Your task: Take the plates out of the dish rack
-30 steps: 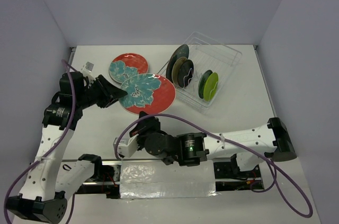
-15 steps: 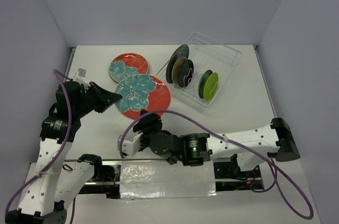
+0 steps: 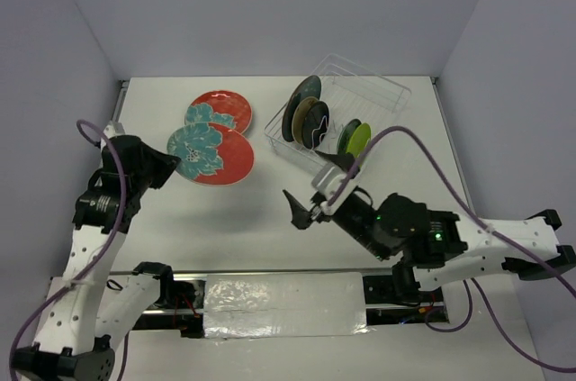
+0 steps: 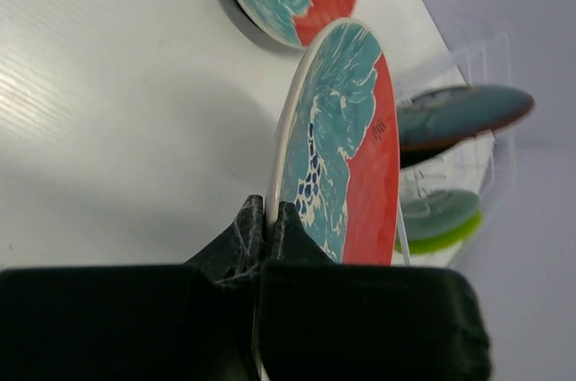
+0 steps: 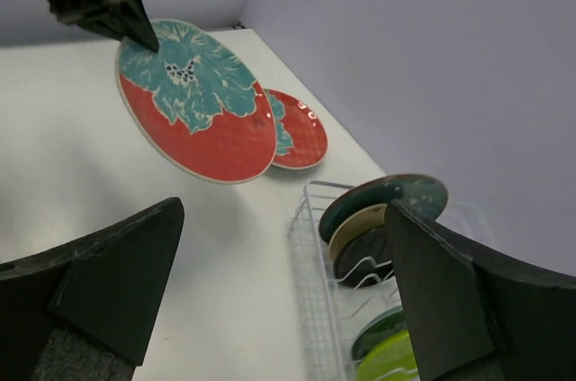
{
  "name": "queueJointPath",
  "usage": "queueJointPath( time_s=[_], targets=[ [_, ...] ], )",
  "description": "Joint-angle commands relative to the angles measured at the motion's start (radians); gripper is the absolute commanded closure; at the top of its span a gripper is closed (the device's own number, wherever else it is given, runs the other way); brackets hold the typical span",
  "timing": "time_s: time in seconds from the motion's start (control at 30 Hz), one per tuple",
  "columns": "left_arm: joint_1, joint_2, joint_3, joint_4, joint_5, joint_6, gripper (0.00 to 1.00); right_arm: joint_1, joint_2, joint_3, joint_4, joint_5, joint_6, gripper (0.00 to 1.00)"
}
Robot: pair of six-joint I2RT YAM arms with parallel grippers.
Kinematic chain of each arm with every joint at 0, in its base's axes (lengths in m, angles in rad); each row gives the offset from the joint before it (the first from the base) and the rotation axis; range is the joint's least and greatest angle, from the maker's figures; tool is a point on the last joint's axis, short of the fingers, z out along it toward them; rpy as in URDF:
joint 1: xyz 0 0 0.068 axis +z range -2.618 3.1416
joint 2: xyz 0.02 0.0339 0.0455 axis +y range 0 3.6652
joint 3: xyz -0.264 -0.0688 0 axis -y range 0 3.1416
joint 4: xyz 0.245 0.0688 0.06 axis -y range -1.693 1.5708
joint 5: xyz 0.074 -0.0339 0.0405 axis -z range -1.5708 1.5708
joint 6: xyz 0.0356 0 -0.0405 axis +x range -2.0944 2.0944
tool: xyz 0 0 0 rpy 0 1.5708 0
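Desk [image 3: 225, 219]: white, walled on three sides; both arms bolted at its near edge.

Dish rack [image 3: 382, 91]: clear plastic with thin wire dividers; sits toward the far right corner of the desk, turned at an angle to the edges; five plates stand on edge in it.

Large red-and-teal plate [image 3: 211, 154]: over the left half of the desk, tilted, flower face up; held by its left rim; a shadow lies on the desk beneath it. Seen from above, its far edge overlaps the small plate; contact between the two cannot be told.

Small red-and-teal plate [image 3: 225, 109]: flat on the desk, near the far edge, left of the rack.

Rack contents: dark teal plate [image 3: 306, 90], tan-gold plate [image 3: 301, 115] and dark patterned plate [image 3: 315, 124] stand close together at the rack's left end; dark green plate [image 3: 347, 135] and lime green plate [image 3: 359, 140] stand side by side further right.

Left pincer [image 3: 166, 163]: clamped on the rim of the large plate; in the left wrist view both fingertips [image 4: 252, 219] pinch the white edge.

Right pincer [image 3: 317, 185]: jaws spread wide, nothing between them; hovers at mid-desk, near the rack's near side, not touching it.
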Motion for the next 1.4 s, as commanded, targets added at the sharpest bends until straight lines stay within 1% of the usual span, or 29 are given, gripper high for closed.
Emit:
queueJointPath(
  time_s=[0.0,0.03,0.07,0.1,0.13,0.17,0.2,0.27,0.3,0.37,0.5,0.6,0.7,0.77,0.87,1.03,1.07,1.17,1.27,1.3,1.33,1.37],
  targets=[
    [0.031,0.064,0.016,0.369,-0.058,-0.06,1.0,-0.004,-0.06,0.076,-0.158,0.044,0.238,0.0],
    [0.045,0.084,-0.007,0.434,-0.03,-0.056,1.0,-0.003,-0.066,0.09,-0.189,0.057,0.296,0.0],
    [0.082,0.126,-0.027,0.566,-0.012,-0.053,1.0,-0.003,-0.075,0.11,-0.219,0.063,0.321,0.0],
    [0.097,0.15,-0.067,0.629,0.014,-0.055,1.0,-0.003,-0.08,0.116,-0.267,0.071,0.362,0.0],
    [0.111,0.176,-0.086,0.688,0.031,-0.059,1.0,-0.003,-0.087,0.114,-0.285,0.068,0.38,0.0],
    [0.161,0.225,-0.125,0.833,0.051,-0.064,1.0,-0.003,-0.107,0.108,-0.298,0.058,0.392,0.0],
    [0.174,0.246,-0.144,0.903,0.07,-0.067,1.0,-0.003,-0.119,0.099,-0.312,0.049,0.404,0.0],
    [0.206,0.318,-0.175,0.997,0.088,-0.076,1.0,-0.003,-0.156,0.064,-0.32,0.04,0.436,0.0],
    [0.217,0.343,-0.181,1.099,0.102,-0.084,1.0,-0.001,-0.169,0.053,-0.329,0.035,0.453,0.0],
    [0.237,0.435,-0.175,1.167,0.143,-0.09,1.0,-0.001,-0.193,0.016,-0.334,0.04,0.461,0.0],
    [0.243,0.59,-0.163,1.374,0.211,-0.101,1.0,-0.003,-0.196,-0.001,-0.361,0.04,0.478,0.0],
    [0.243,0.703,-0.141,1.453,0.234,-0.11,1.0,-0.001,-0.187,0.002,-0.386,0.023,0.495,0.0],
    [0.243,0.832,-0.1,1.482,0.246,-0.11,1.0,-0.001,-0.181,-0.001,-0.395,0.011,0.505,0.0],
    [0.243,0.872,-0.084,1.484,0.254,-0.11,1.0,0.003,-0.179,-0.002,-0.403,0.011,0.51,0.0],
    [0.243,0.932,-0.075,1.536,0.26,-0.118,1.0,0.002,-0.179,-0.008,-0.4,0.005,0.512,0.0],
    [0.243,1.026,-0.022,1.553,0.275,-0.132,1.0,0.004,-0.184,-0.063,-0.382,-0.012,0.515,0.0],
    [0.243,1.038,-0.014,1.547,0.274,-0.13,0.96,0.004,-0.187,-0.073,-0.372,-0.017,0.516,0.0],
    [0.242,1.072,0.006,1.533,0.274,-0.133,0.9,-0.001,-0.19,-0.096,-0.368,-0.017,0.528,0.0],
    [0.239,1.099,0.02,1.517,0.275,-0.13,0.79,-0.001,-0.198,-0.111,-0.36,-0.015,0.535,0.0],
    [0.237,1.112,0.028,1.499,0.272,-0.129,0.77,-0.001,-0.199,-0.122,-0.354,-0.015,0.535,0.0],
    [0.237,1.118,0.031,1.496,0.274,-0.132,0.76,-0.003,-0.198,-0.125,-0.351,-0.009,0.563,0.0],
    [0.237,1.124,0.034,1.491,0.28,-0.13,0.72,-0.01,-0.187,-0.125,-0.352,0.015,0.591,0.0]
  ],
)
